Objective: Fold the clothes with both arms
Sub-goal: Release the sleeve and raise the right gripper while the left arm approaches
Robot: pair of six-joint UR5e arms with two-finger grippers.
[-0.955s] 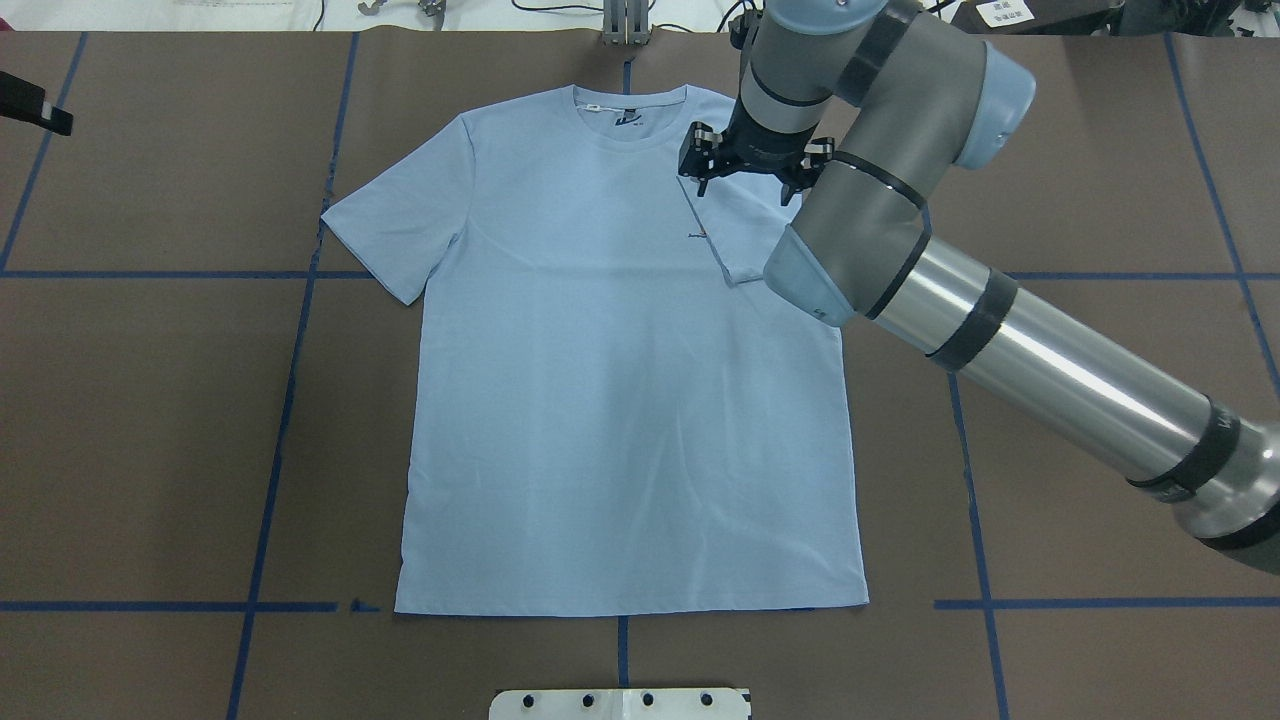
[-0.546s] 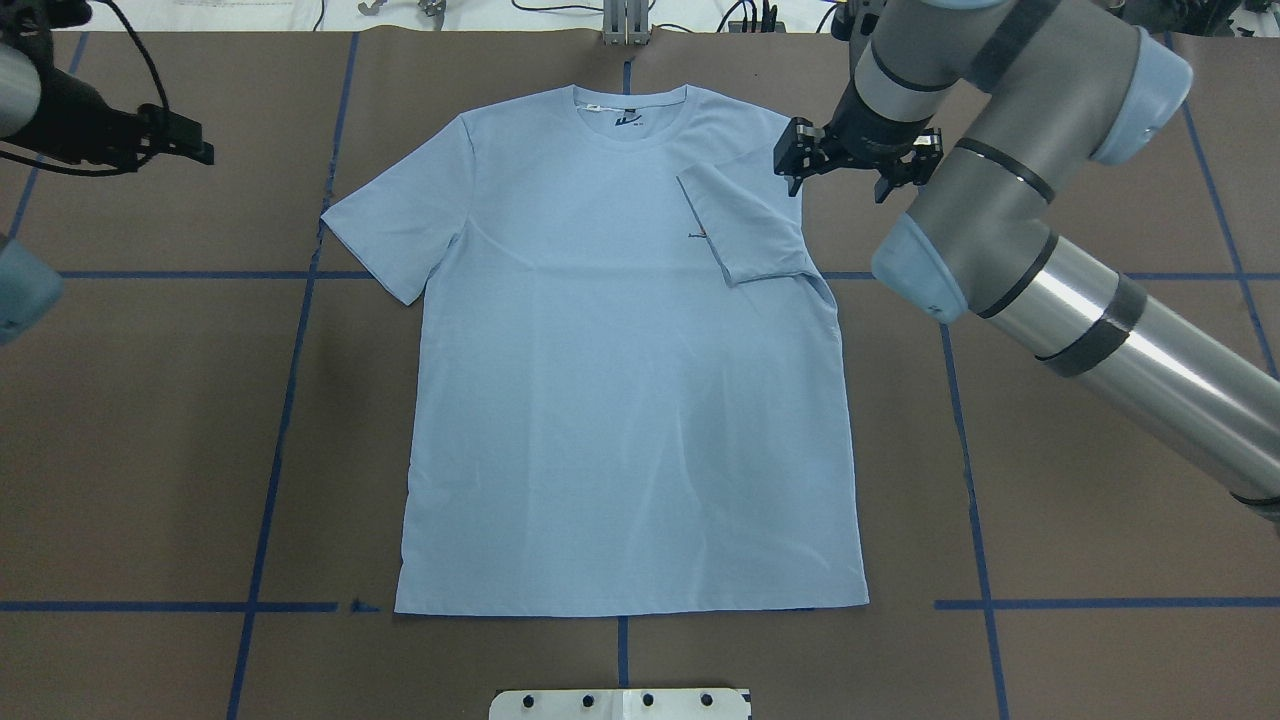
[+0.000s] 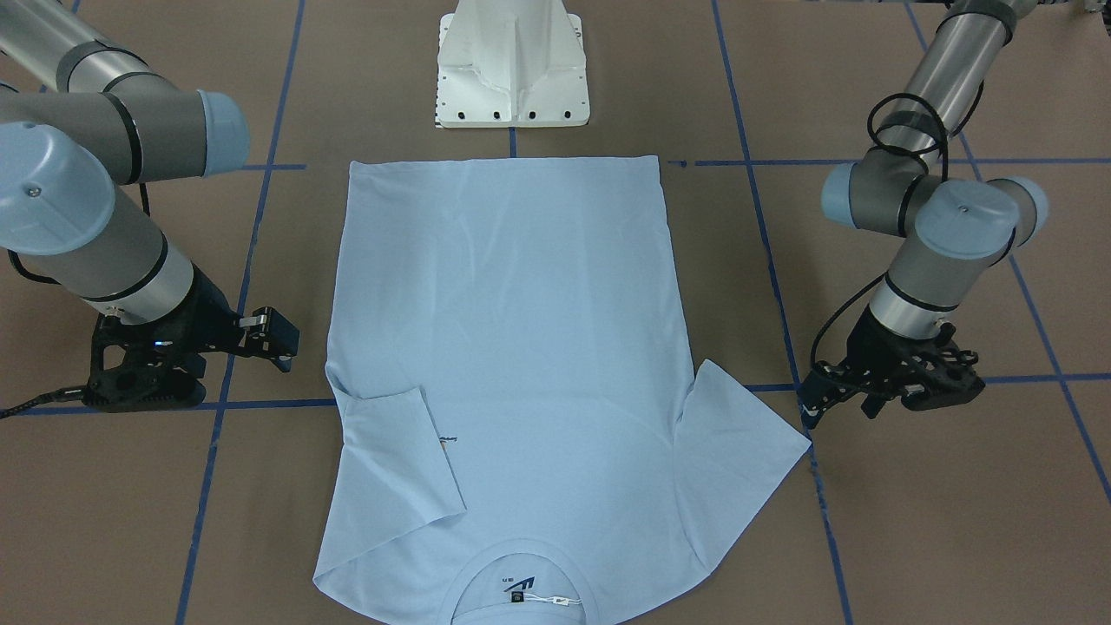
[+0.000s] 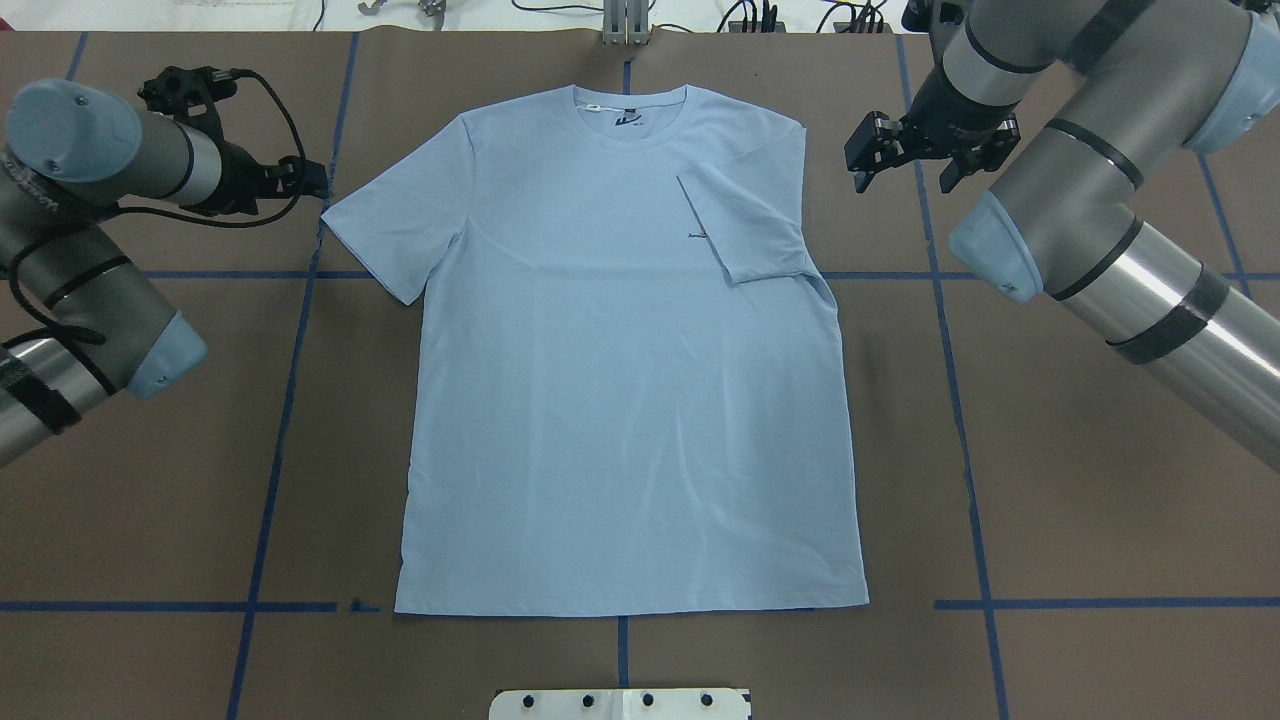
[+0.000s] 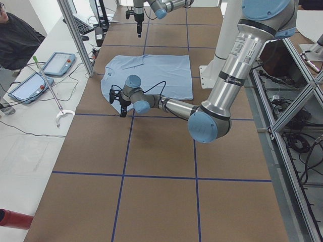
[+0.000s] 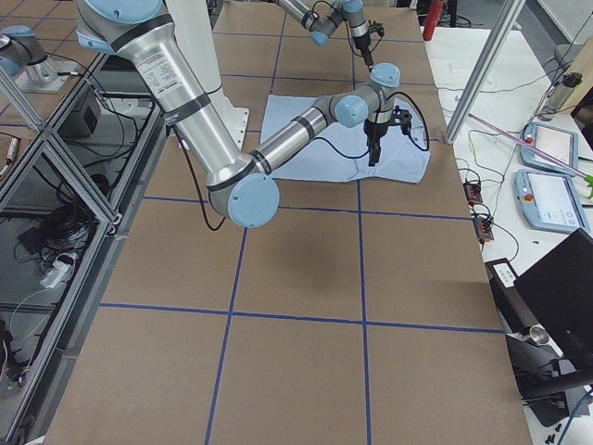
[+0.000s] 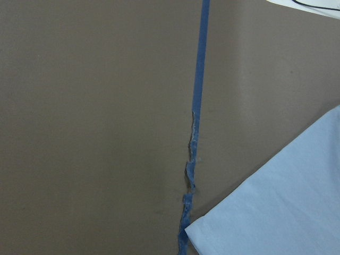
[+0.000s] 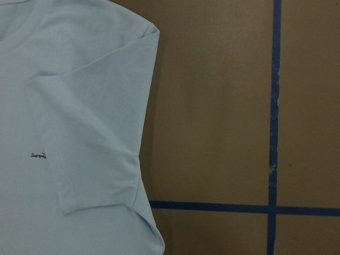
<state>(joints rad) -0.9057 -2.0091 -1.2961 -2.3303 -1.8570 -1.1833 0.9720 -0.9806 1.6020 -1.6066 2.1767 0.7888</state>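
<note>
Right gripper (image 4: 903,178) hangs over bare table just beside the shirt's shoulder on that side. Its two black fingers are spread wide and hold nothing. The left gripper (image 3: 838,412) is low over the table just off the tip of the opposite sleeve. Its fingers look parted and also hold nothing, and it is not touching the cloth. Both arms reach in from the table's sides, the right arm (image 4: 1120,270) and the left arm (image 4: 90,250), each clear of the garment.

Between them the light blue T-shirt (image 4: 620,420) lies flat and face up on the brown table (image 4: 1080,480), centred. Its collar (image 4: 630,108) is at the far edge from the robot and its hem lies near the white pedestal base (image 3: 512,65). The sleeve on the robot's right (image 4: 745,225) is folded inward onto the chest, its edge just beside the small chest print (image 4: 697,236). The sleeve on the robot's left (image 4: 395,235) is spread out flat, and its tip touches a blue tape line (image 4: 300,330).
</note>
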